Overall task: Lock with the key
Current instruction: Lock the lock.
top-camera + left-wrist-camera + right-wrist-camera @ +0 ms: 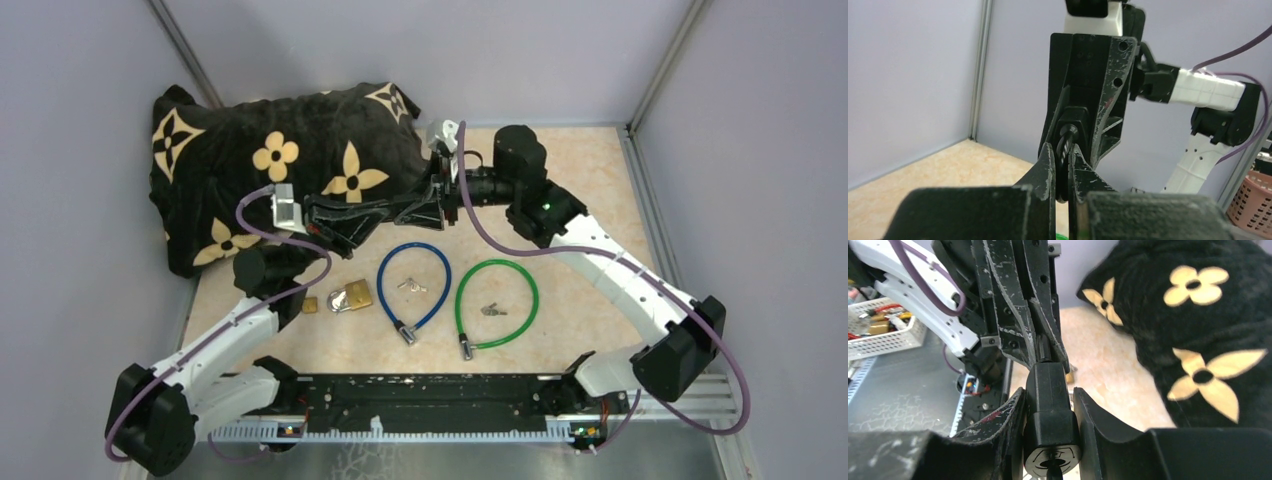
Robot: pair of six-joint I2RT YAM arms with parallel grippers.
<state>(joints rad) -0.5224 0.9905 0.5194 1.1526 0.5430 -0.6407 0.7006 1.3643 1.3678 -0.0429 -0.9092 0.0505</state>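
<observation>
R hand (1049, 396) clamps lock (1050, 440), L hand (1063, 155) pinches other end, by cushion (250, 170).

White ribbed plastic arm links (228, 338), bulky black joint housings (688, 345), looping purple cables (465, 190), one green status light (546, 207), scuffed black gripper fingers (1046, 167) with screw holes.

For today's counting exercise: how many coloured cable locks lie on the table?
2. The blue cable lock lies right of the brass padlock; the green cable lock lies just right of the blue. More could be hidden under the black blanket.
</observation>
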